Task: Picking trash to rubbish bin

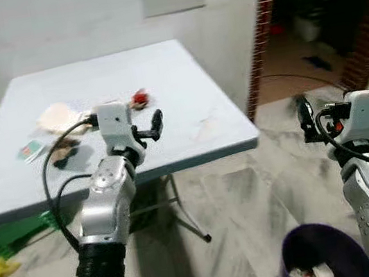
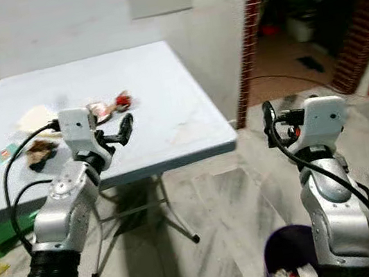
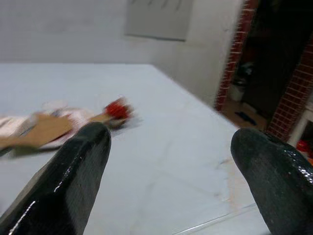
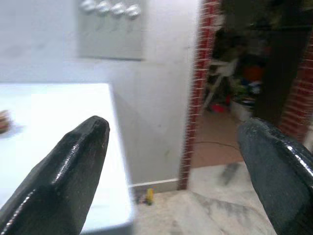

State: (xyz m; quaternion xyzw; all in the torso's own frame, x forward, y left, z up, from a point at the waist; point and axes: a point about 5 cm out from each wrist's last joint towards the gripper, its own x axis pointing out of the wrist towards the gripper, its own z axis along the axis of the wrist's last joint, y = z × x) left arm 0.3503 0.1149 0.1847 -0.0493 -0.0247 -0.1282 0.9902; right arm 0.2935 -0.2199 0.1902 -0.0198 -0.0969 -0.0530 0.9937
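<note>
Left gripper, fingers spread wide and empty, above the white table; red-tipped trash lies beyond it. Right gripper, also wide apart and empty, is raised above the purple bin.

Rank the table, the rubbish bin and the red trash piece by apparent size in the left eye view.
1. Table, by far the largest.
2. Rubbish bin, cut off by the frame edge and nearer the camera, so its rank is only apparent.
3. Red trash piece, smallest.
</note>
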